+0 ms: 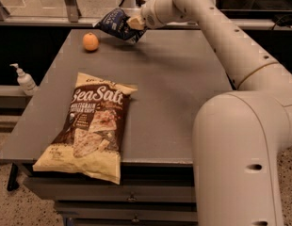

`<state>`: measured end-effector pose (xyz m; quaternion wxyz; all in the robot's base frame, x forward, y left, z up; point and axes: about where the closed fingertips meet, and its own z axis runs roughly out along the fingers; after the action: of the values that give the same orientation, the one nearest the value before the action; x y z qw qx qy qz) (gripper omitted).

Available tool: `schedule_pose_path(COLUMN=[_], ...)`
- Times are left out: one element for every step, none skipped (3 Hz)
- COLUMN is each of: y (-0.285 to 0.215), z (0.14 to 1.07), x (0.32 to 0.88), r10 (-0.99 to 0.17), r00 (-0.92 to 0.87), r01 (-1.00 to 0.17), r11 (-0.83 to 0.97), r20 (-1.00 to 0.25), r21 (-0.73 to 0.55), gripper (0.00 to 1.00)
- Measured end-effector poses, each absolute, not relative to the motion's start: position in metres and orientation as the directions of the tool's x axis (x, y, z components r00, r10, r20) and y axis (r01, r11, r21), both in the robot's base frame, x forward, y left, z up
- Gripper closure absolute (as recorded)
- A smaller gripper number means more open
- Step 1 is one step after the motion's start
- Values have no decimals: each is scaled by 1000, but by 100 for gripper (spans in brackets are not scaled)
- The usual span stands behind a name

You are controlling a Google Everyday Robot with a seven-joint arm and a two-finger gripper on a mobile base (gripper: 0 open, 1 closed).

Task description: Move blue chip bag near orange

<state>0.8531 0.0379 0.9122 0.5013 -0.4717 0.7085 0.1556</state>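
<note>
The blue chip bag (117,24) is a small dark navy glossy bag with white lettering, above the far edge of the grey table (174,93). My gripper (133,23) is opening on its right side and the bag is tilted, lifted off the surface. The orange (91,42) sits on the table at the far left, a short way to the left of and below the bag. The bag and the orange are apart.
A large cream-and-brown "Sea Salt" chip bag (90,126) lies flat at the front left of the table. A white pump bottle (25,79) stands on a ledge left of the table. My arm (240,102) spans the right side. A railing runs behind the table.
</note>
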Motion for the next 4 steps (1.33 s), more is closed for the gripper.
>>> schedule_pose_path(y=[42, 44, 46, 35], z=[909, 908, 908, 910], x=[854, 853, 852, 850], r10=[-512, -511, -509, -489], r00=[-55, -56, -56, -58], r01=[-830, -834, -837, -830], r11=[501, 496, 493, 508], r20=[-857, -858, -859, -870], r21=[-246, -241, -238, -230], gripper=[37, 13, 0, 0])
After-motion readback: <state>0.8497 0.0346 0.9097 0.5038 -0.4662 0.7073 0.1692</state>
